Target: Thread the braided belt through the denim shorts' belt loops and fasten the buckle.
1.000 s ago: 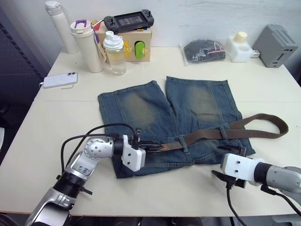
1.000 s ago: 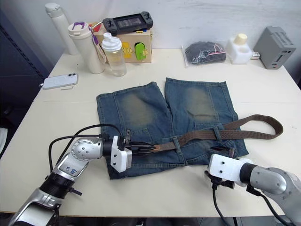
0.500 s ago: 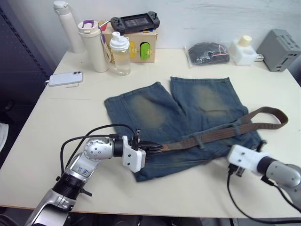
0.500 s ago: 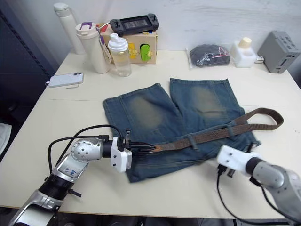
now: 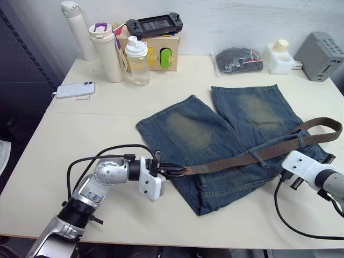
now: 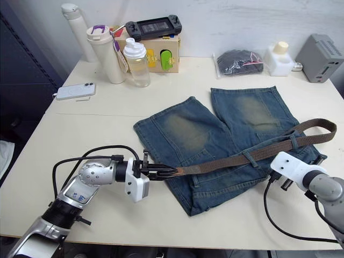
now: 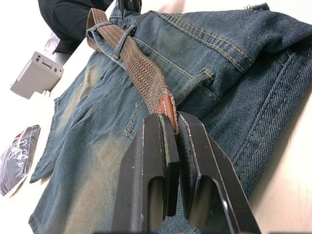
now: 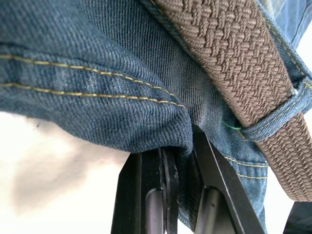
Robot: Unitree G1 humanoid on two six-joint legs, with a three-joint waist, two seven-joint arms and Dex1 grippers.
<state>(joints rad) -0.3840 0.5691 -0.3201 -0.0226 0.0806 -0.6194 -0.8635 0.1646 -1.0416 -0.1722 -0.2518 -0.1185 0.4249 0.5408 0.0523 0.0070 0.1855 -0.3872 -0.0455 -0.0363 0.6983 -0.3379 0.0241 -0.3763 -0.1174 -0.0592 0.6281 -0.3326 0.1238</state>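
Upper left of the frame, we note on the bench (image 5: 80, 123) a white flask (image 5: 76, 29), a cream tumbler (image 5: 109, 52) and a clear bottle (image 5: 137, 61) holding pale liquid; behind them a cardboard box (image 5: 157, 52) carries a game console (image 5: 154, 25) on top. Upper right, a clear bag (image 5: 238, 59) holds a dark bundle. The denim shorts (image 5: 226, 140) lie flat, centre-right, waistband toward the lower edge. The braided belt (image 5: 252, 156) runs across the waistband through the belt loops (image 5: 259, 158) and curls back at right. We see the left hand (image 7: 171, 127), lower centre-left, clenched on the belt's tan end tab, fingers nearly together. The right hand (image 8: 179, 155), lower right, is clamped on a fold of denim at the shorts' edge, just beside the belt.
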